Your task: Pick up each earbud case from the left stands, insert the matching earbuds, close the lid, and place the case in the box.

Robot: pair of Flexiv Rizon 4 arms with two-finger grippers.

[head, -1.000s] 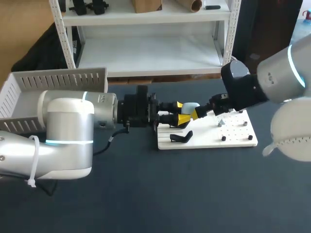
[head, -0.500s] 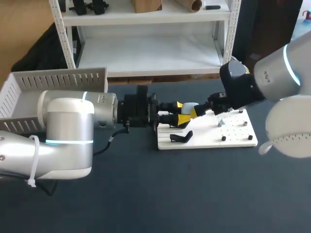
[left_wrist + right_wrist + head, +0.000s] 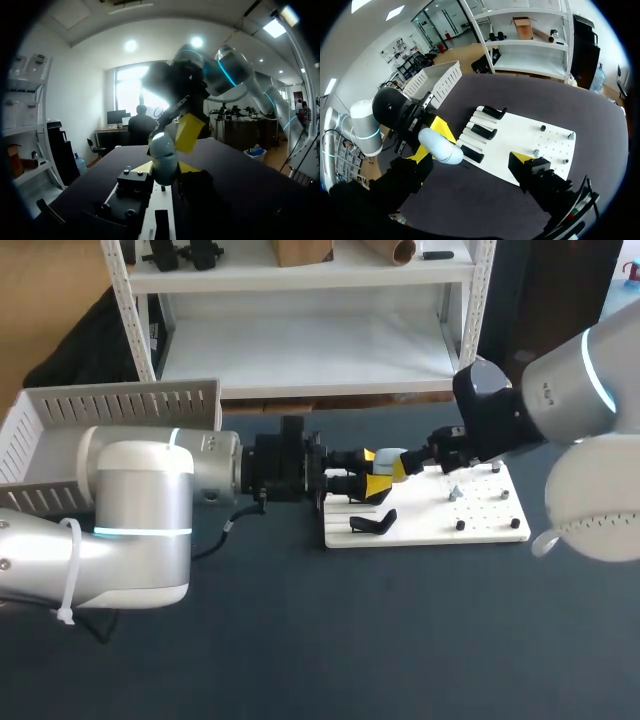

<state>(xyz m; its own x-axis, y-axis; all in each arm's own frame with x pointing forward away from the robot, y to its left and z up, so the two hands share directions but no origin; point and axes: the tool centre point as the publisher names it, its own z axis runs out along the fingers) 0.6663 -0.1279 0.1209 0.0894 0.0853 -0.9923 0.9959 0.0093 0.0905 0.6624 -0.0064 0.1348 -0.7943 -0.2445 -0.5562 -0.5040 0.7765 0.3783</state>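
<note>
Being clamped by the left end effector (image 3: 372,473) above the white board (image 3: 480,525), the earbud case (image 3: 391,458) could be twisted loose if pushed off-centre by the released, empty right end effector (image 3: 471,156).

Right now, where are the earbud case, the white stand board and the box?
earbud case (image 3: 440,146), right wrist view, middle of its pale rounded shell.
white stand board (image 3: 425,522), head view, bare surface near its front edge.
box (image 3: 120,405), head view, slatted back wall.
</note>
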